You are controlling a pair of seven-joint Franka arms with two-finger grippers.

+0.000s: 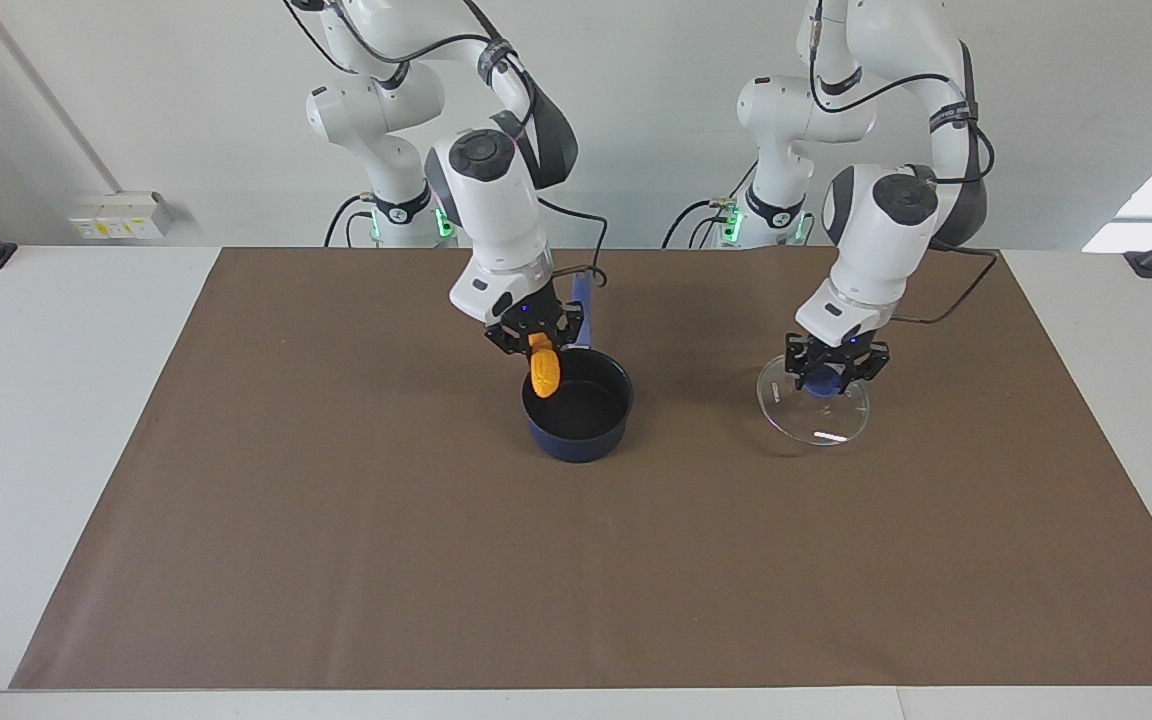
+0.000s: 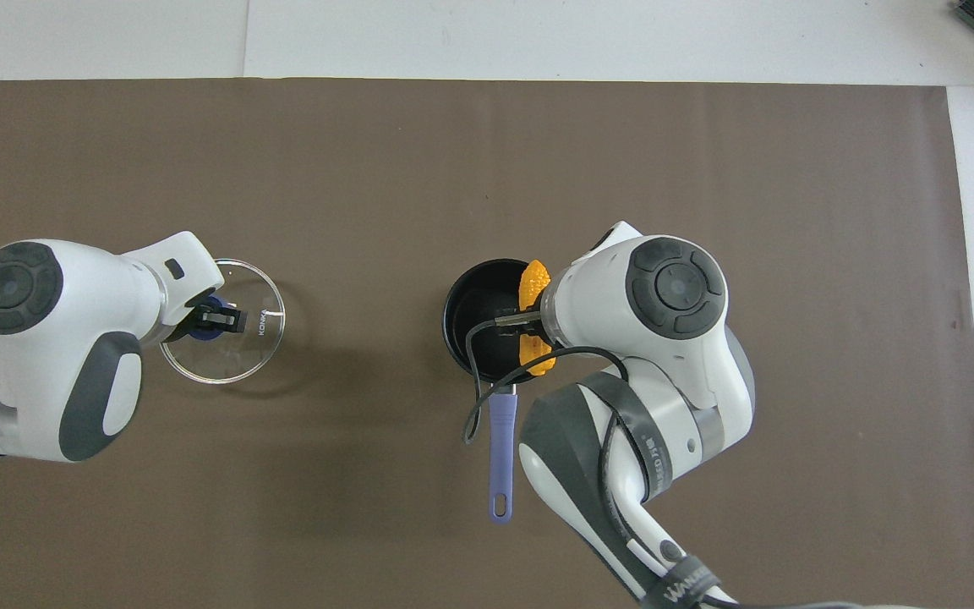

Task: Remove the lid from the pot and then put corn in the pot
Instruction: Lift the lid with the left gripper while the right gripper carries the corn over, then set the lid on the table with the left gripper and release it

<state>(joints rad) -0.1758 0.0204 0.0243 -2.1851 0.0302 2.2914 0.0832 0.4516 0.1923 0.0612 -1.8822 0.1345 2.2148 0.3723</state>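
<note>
The corn (image 1: 544,373) hangs over the open pot (image 1: 577,405), pinched in the right gripper (image 1: 536,340), so it just needs lowering and letting go, while the left gripper (image 1: 835,366) grips the lid (image 1: 814,410) off toward its own end of the table.

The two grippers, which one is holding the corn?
The right gripper, over the open pot, holds the orange corn in its jaws. The left gripper is at the blue knob of the glass lid instead, toward the left arm's end.
</note>
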